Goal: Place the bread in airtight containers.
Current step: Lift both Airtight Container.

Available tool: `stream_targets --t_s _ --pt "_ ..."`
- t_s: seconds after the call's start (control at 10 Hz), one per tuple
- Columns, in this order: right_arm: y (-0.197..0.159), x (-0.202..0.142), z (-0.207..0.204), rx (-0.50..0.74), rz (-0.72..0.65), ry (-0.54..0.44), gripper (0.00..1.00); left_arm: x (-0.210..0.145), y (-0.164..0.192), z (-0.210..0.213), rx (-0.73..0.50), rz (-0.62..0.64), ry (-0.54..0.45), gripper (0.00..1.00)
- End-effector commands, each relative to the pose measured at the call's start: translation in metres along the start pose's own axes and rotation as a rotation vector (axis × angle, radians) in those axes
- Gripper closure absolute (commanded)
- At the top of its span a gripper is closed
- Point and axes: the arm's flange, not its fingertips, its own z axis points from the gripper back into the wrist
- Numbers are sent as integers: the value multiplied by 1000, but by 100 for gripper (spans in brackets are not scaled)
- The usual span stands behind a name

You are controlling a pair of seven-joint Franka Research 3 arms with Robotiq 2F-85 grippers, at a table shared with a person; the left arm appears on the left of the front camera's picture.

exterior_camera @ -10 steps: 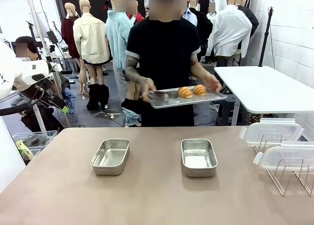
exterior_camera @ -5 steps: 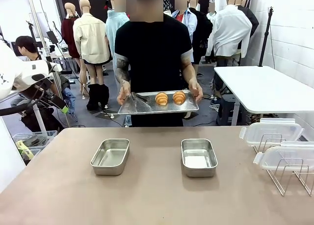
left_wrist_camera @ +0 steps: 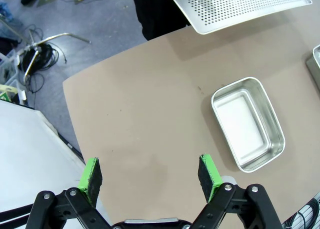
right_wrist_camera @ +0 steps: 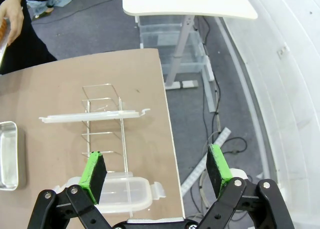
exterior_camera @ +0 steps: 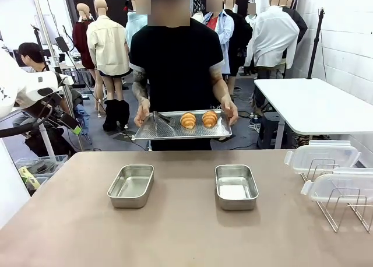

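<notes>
Left wrist view: my left gripper (left_wrist_camera: 150,172) is released, its 2 green pads (left_wrist_camera: 91,174) spread wide with bare table (left_wrist_camera: 140,114) between them and nothing in the grip. Just past the right-hand pad and off to that side lies the left tin (left_wrist_camera: 248,124), empty, flat on the tabletop and clear of the fingers. Farther out on the same side, at the frame edge, I see a sliver of the right tin (left_wrist_camera: 315,64). Well beyond the fingertips, at the table's far edge, the person (left_wrist_camera: 157,14) holds the perforated tray (left_wrist_camera: 240,6).

Right wrist view: my right gripper (right_wrist_camera: 156,169) is just as slack, jaws apart and holding nothing. Right by its left-hand pad sits 1 clear lid (right_wrist_camera: 117,191). Ahead of that pad a second lid (right_wrist_camera: 92,116) rests across a wire rack (right_wrist_camera: 102,134). Well out to the left of the fingers, the right tin shows at the frame edge, empty.

Front view: the bread is 2 rolls (exterior_camera: 188,120) lying side by side, near each other, on the right half of the tray. The person's 2 hands (exterior_camera: 143,111) grip the tray's ends. The tray hangs at the far side of the table, beyond both tins, so the rolls are well apart from either gripper. Neither roll is in a tin.
</notes>
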Motion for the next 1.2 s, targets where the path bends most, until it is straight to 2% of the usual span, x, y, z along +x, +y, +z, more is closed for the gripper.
stream_targets --t_s 0.0,0.7,0.8,1.0,1.1 --pt "1 0 -1 -4 -14 4 0 -3 2 2 -3 -7 -3 0" --pt "0 0 0 0 0 0 0 0 0 0 0 0 0 0" --pt "33 28 11 -34 31 -6 0 18 -19 6 8 31 40 0" --pt "107 73 30 -79 105 133 0 30 -69 8 1 83 130 0" --pt "141 90 37 -33 145 165 0 38 -84 15 -38 90 162 0"
